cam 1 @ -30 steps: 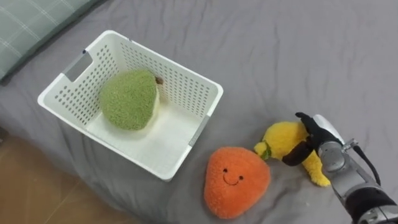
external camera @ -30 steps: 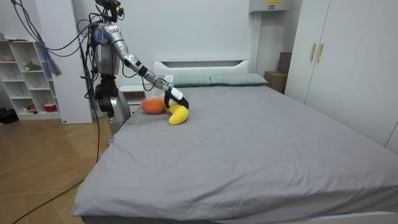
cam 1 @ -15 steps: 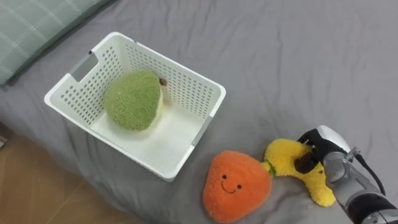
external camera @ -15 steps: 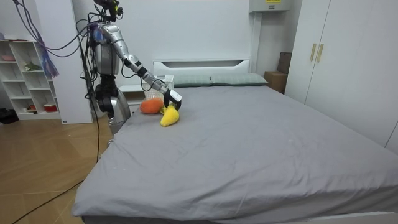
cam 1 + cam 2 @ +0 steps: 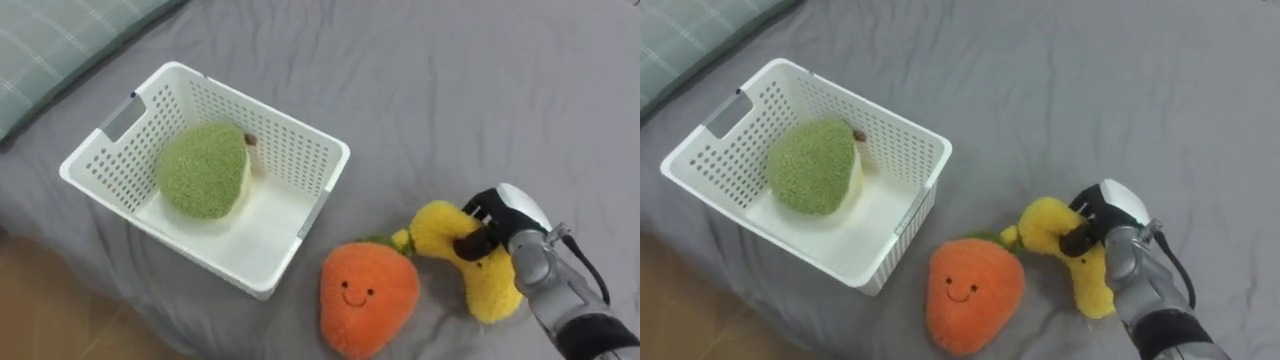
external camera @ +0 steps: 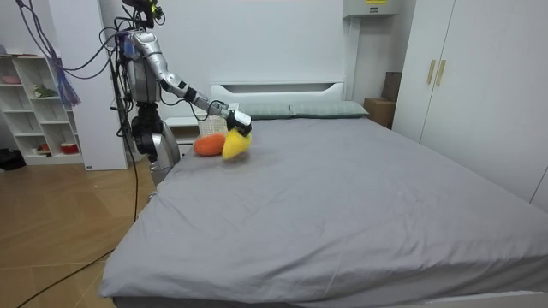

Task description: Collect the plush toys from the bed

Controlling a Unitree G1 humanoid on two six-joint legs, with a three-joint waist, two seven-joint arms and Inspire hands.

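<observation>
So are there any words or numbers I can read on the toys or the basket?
None can be read.
Orange plush toy: only a stitched smile, no letters.
Yellow plush toy, held in the right hand: no print.
Green plush toy and white basket: no print.
Yellow label high on the wall in the room view: too small to read.
</observation>
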